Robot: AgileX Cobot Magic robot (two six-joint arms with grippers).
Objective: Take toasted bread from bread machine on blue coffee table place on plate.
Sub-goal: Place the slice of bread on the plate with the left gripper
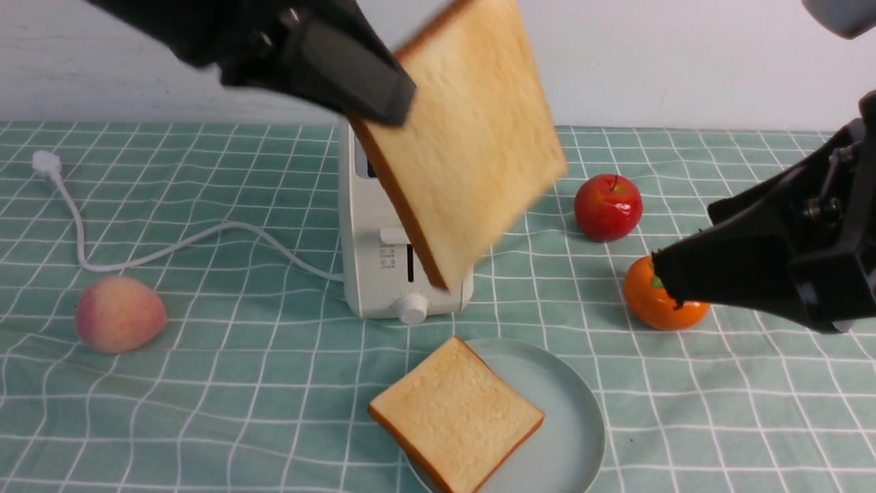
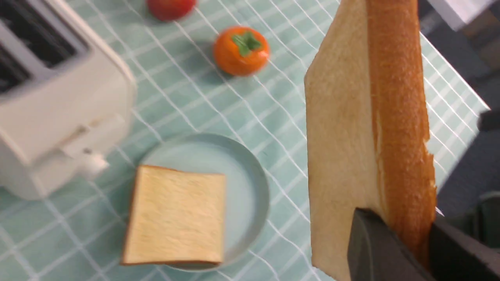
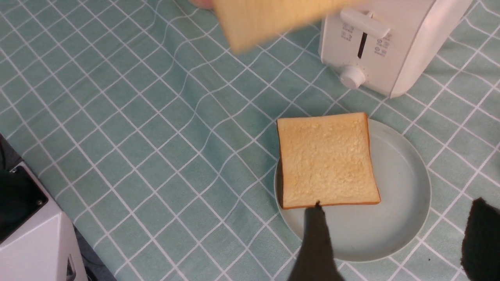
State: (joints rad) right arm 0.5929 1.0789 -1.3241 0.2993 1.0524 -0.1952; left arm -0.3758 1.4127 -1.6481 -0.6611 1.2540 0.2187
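**Toast aloft, one slice plated**

Front: the left gripper (image 1: 390, 103) clamps a grainy golden toast slice (image 1: 472, 137), tilted, aloft by the cream toaster (image 1: 383, 274).
Left wrist: the orange-brown crust is pinched edge-on.
Right wrist: the right gripper (image 3: 396, 238) gapes wide to the right of the round blue-green plate (image 3: 402, 218), which holds a second square slice (image 3: 326, 160) on the gridded table (image 3: 117, 136).

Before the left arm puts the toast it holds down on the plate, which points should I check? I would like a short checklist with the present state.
1. Grip: the left end effector is shut on the held toast: ok.
2. The held toast is out of the toaster: ok.
3. Bare room on the plate: ok, its robot's-right half is free.
4. The lying toast is fully inside the plate: not ok, it overhangs the rim.
5. The right end effector, open, is clear of the way down: cannot tell.
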